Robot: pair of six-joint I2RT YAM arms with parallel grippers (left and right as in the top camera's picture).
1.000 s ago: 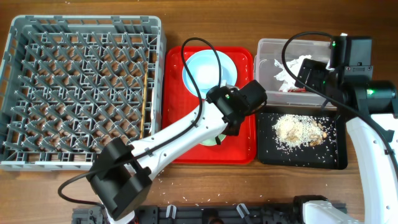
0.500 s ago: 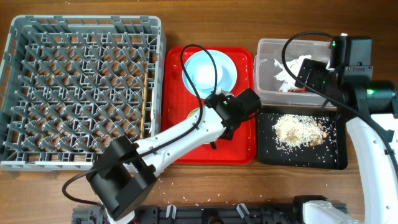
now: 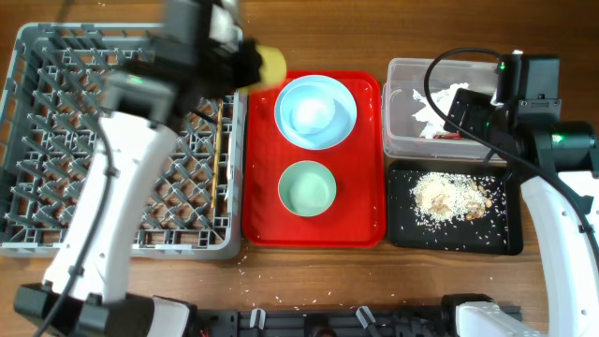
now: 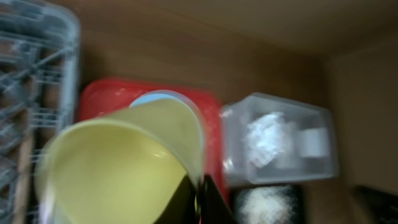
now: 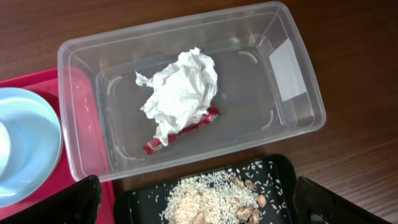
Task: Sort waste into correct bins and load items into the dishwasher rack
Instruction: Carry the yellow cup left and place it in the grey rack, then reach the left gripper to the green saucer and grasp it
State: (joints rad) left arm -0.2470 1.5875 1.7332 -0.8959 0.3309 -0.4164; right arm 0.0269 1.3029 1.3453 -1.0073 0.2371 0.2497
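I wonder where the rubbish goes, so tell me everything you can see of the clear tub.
The tub is a deep rectangular box of see-through plastic with rounded corners and a flared rim, and it has no lid. It stands upright on the wooden table, close beside the red tray and the black tray. A pale label sits on one short wall. Inside lie a crumpled white napkin and a red wrapper.

Small yellow-green cup (image 3: 272, 65) beside grey rack (image 3: 56, 122)

Overhead, the left gripper (image 3: 248, 64) is smeared by motion. The yellow cup (image 4: 118, 168) is blurred and cropped by the lower edge.
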